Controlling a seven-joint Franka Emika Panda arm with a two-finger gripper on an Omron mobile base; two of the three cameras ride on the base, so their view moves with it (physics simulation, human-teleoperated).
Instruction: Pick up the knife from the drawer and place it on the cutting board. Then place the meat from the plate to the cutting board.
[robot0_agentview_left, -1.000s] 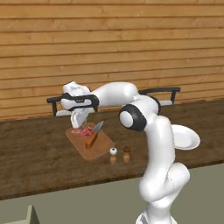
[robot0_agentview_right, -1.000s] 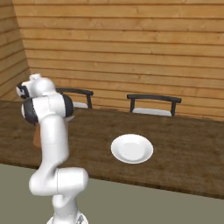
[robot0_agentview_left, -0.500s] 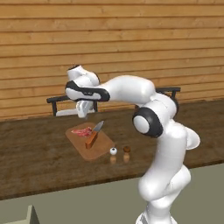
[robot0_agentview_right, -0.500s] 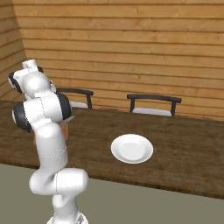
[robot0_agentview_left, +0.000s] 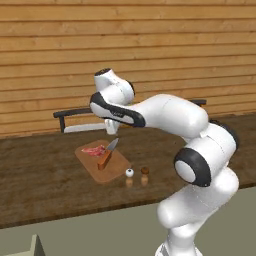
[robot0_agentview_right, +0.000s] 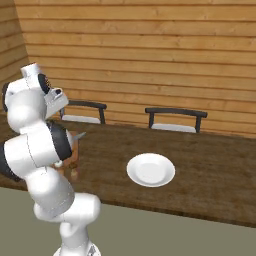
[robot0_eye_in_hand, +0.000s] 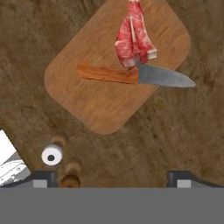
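The light-brown cutting board (robot0_eye_in_hand: 94, 103) lies on the dark wooden counter, also seen as the cutting board (robot0_agentview_left: 114, 167) in the left base view. On it rests the knife (robot0_eye_in_hand: 127, 75) with its reddish handle and grey blade, whose tip juts over the board's edge. The red streaked meat (robot0_eye_in_hand: 134, 37) lies beside the blade, touching it. From the left base camera the knife (robot0_agentview_left: 107, 155) and meat (robot0_agentview_left: 93, 149) sit side by side. My gripper (robot0_eye_in_hand: 113, 178) hangs well above the board, open, with nothing between its fingers (robot0_eye_in_hand: 44, 176). The white plate (robot0_agentview_right: 150, 169) sits bare on the counter.
Two small shakers stand just off the board: a white-topped one (robot0_eye_in_hand: 52, 154) and a brown one (robot0_eye_in_hand: 70, 179), also visible as a pair (robot0_agentview_left: 129, 173) near the counter's front edge. Dark-framed chairs (robot0_agentview_right: 173, 111) stand against the plank wall.
The hand has risen from just over the meat on the board to well above it, and the arm has swung up. Meat and knife stay on the board.
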